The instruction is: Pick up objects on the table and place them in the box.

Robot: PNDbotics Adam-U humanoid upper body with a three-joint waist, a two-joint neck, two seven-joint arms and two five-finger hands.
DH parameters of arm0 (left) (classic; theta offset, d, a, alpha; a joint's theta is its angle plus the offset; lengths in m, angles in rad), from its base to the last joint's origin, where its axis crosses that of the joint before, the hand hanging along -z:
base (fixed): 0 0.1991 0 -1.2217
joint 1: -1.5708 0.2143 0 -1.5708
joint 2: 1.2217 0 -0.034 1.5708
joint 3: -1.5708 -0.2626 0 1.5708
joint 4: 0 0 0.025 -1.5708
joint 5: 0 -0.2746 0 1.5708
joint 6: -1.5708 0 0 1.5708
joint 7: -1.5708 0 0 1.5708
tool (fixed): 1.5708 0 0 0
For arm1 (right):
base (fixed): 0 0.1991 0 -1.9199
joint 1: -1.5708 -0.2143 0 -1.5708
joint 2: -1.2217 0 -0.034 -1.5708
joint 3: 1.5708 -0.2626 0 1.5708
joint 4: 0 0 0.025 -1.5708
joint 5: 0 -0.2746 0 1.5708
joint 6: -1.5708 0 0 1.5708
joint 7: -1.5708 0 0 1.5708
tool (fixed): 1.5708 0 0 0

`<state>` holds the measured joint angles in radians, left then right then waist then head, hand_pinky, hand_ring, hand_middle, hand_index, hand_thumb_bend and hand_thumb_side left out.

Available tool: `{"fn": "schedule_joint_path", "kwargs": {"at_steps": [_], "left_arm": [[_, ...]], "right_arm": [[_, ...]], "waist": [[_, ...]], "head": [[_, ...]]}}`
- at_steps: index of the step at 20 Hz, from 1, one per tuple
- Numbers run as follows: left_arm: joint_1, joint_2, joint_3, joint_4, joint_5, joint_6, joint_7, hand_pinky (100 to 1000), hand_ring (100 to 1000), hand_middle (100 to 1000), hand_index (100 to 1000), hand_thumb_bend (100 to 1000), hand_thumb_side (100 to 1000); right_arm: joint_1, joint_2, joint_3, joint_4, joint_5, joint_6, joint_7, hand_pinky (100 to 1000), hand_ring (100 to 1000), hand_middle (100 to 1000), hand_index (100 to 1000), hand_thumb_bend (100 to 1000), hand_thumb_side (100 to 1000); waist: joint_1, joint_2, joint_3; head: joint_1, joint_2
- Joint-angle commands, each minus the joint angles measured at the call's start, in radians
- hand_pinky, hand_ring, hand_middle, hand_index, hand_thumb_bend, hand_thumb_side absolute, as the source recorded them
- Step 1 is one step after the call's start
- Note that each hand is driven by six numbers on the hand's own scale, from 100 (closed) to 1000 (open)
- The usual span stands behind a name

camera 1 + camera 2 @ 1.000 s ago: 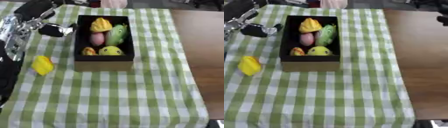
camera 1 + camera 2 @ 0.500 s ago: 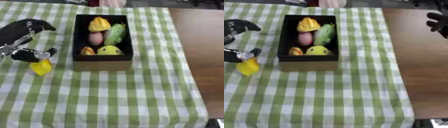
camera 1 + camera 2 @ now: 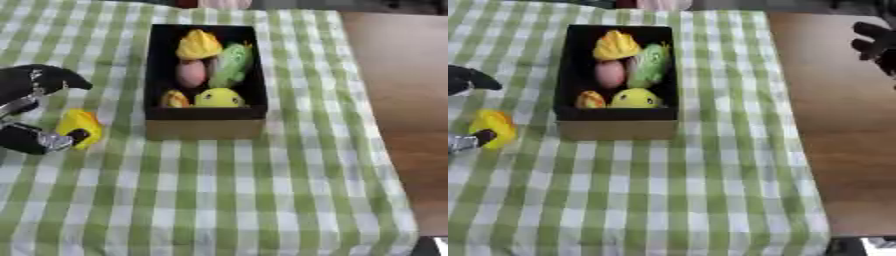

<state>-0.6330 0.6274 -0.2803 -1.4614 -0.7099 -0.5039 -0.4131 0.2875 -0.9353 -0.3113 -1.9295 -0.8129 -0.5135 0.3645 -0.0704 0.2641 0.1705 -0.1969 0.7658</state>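
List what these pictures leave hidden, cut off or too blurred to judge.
- Left hand: cut off by the left edge in both views; it does not grip the yellow object.
- Right hand: only dark fingers at the right eye view's right edge; absent from the left eye view.
- Items in the box: slightly blurred, but colours and shapes show.

The left hand (image 3: 35, 112) sits at the frame's left edge, fingers and thumb spread apart. The right hand (image 3: 874, 42) hangs at the upper right edge, fingers spread.

cloth (image 3: 262, 200) green-white check | box (image 3: 206, 127) black | toy (image 3: 79, 125) yellow
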Motion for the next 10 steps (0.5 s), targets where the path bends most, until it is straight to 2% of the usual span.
{"fn": "schedule_joint_path", "kwargs": {"at_steps": [1,5,8,10], "left_arm": [[-0.01,0.043,0.002,-0.025,0.015,-0.007,-0.025,896,868,804,919,378,663],[-0.007,0.05,0.004,-0.025,0.013,-0.013,-0.051,897,871,807,932,390,633],[-0.005,0.046,0.01,-0.012,0.004,-0.015,-0.063,897,871,810,933,384,532],[-0.006,0.041,0.016,-0.003,-0.005,-0.014,-0.064,895,871,811,933,378,425]], "right_arm": [[-0.001,-0.015,-0.015,-0.016,0.011,0.0,-0.005,1000,1000,608,991,100,888],[-0.002,-0.009,-0.011,-0.015,0.026,0.002,-0.005,1000,1000,607,991,100,891],[-0.004,-0.002,-0.008,-0.012,0.039,0.005,-0.005,1000,1000,607,991,100,894],[-0.006,0.002,-0.006,-0.01,0.048,0.006,-0.006,1000,1000,606,991,100,895]], "waist": [[0.001,-0.013,-0.001],[-0.001,-0.01,0.002],[-0.003,-0.007,0.003],[-0.004,-0.005,0.003]], "head": [[0.003,0.004],[0.012,0.004],[0.016,0.004],[0.016,0.004]]}}
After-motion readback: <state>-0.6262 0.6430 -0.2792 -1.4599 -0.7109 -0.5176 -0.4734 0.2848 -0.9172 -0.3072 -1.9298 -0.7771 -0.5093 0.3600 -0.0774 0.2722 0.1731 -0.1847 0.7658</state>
